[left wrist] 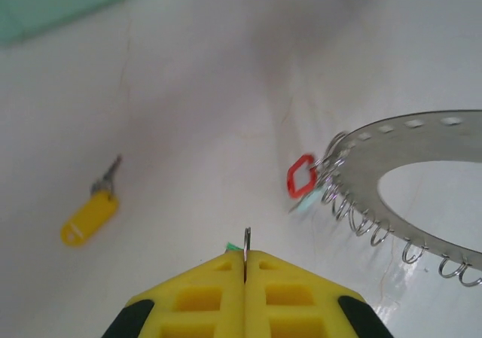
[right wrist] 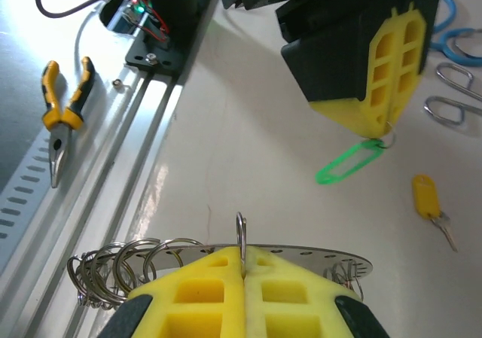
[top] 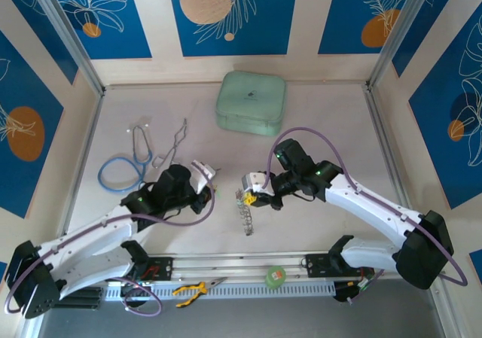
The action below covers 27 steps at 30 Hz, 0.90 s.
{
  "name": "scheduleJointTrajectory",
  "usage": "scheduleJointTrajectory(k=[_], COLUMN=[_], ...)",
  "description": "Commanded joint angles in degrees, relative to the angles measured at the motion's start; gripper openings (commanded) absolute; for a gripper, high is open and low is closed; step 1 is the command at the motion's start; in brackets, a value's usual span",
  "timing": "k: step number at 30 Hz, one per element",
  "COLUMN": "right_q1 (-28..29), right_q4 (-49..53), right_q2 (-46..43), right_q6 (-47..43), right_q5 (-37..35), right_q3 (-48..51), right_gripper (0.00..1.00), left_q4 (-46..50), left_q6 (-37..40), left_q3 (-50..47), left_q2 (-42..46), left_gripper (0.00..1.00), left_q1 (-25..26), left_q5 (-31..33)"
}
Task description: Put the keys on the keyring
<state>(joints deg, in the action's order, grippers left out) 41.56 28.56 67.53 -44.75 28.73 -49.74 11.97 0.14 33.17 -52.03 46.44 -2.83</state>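
Observation:
My left gripper (left wrist: 246, 259) is shut on the small split ring of a green-tagged key (right wrist: 350, 162), and the tag hangs below its yellow fingers (right wrist: 376, 67). My right gripper (right wrist: 242, 257) is shut on one loop of the keyring (right wrist: 316, 257), a flat silvery ring with holes and many small loops. In the top view the keyring (top: 245, 211) hangs edge-on under the right gripper (top: 250, 187), a short gap right of the left gripper (top: 205, 178). A red tag (left wrist: 301, 177) hangs on the keyring (left wrist: 361, 153). A yellow-tagged key (left wrist: 89, 217) lies loose on the table.
A mint-green box (top: 251, 102) stands at the back centre. A blue stethoscope (top: 120, 169) and metal tongs (top: 172, 146) lie at the left. Yellow-handled pliers (top: 192, 289) and a green tape roll (top: 275, 277) rest on the near rail.

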Motion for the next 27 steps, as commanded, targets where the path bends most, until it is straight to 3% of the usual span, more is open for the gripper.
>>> scheduleJointTrajectory(k=[1, 11, 27], right_q1=[1.2, 3.1, 4.6], right_q4=[-1.5, -1.2, -2.2], right_q2=[1.5, 8.0, 13.5], right_q6=[-0.7, -2.3, -0.5], right_q5=[4.3, 4.2, 5.3], right_q3=[-0.6, -3.6, -7.3], right_gripper=[0.00, 0.00, 0.00], left_q4=[-6.0, -9.7, -15.5], left_q6=[16.3, 27.7, 35.1], left_q3=[-2.5, -6.5, -8.4], left_q2=[3.1, 6.1, 3.4], left_gripper=[0.00, 0.00, 0.00], left_q1=[0.5, 0.7, 1.5], left_q5=[-6.3, -20.5, -21.5])
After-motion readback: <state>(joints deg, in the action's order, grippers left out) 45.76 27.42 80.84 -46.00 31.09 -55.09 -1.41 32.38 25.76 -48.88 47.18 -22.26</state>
